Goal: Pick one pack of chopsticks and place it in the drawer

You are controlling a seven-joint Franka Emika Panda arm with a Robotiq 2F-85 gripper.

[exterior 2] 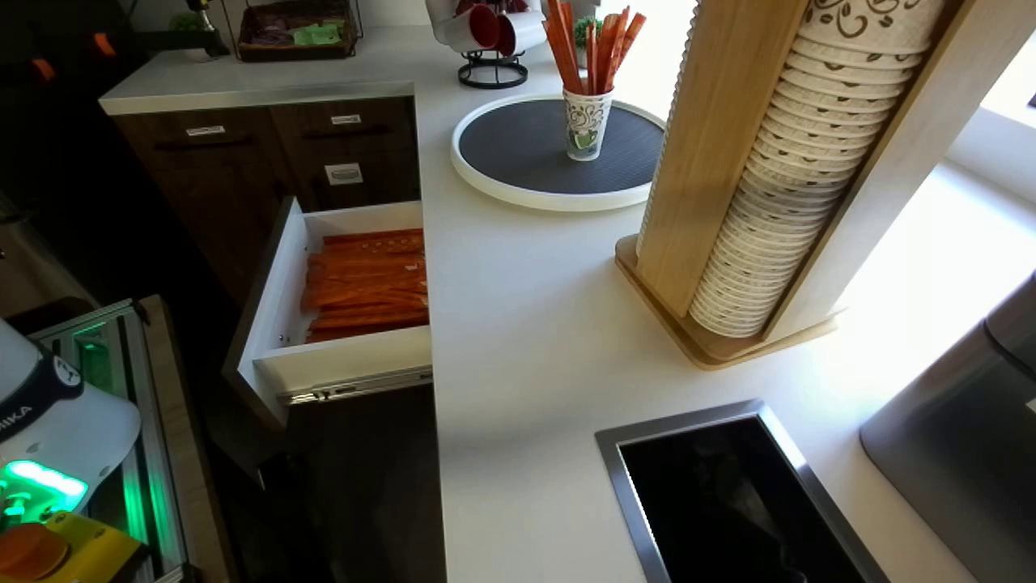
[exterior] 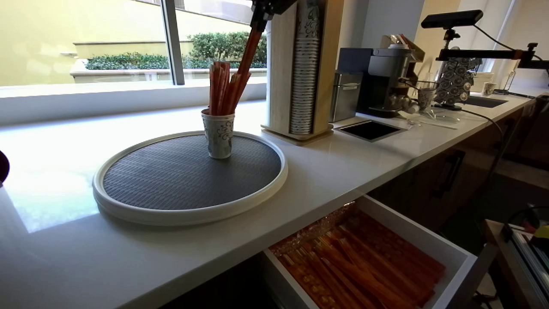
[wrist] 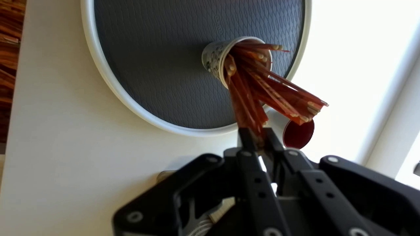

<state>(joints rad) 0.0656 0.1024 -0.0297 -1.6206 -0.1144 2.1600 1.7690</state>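
My gripper (exterior: 259, 25) is shut on a reddish-orange pack of chopsticks (exterior: 250, 51), held tilted above the small white cup (exterior: 219, 139). Its lower end overlaps the packs in the cup; I cannot tell whether it is clear of the cup. In the wrist view the gripper (wrist: 256, 132) grips the pack's end (wrist: 243, 103); whether it holds more than one is unclear. Several like packs (exterior 2: 595, 53) stand in the cup on the round grey tray (exterior: 171, 180). The drawer (exterior: 420, 236) is pulled open and holds many packs; it also shows in an exterior view (exterior 2: 356, 356). There the gripper is hidden.
A tall wooden cup dispenser (exterior: 281, 77) stands beside the tray, close to the gripper. Beyond it are a dark framed opening (exterior 2: 728, 502) in the counter and a coffee machine (exterior: 388, 73). A red-lined mug (wrist: 298, 134) shows past the tray. The drawer juts out below the counter edge.
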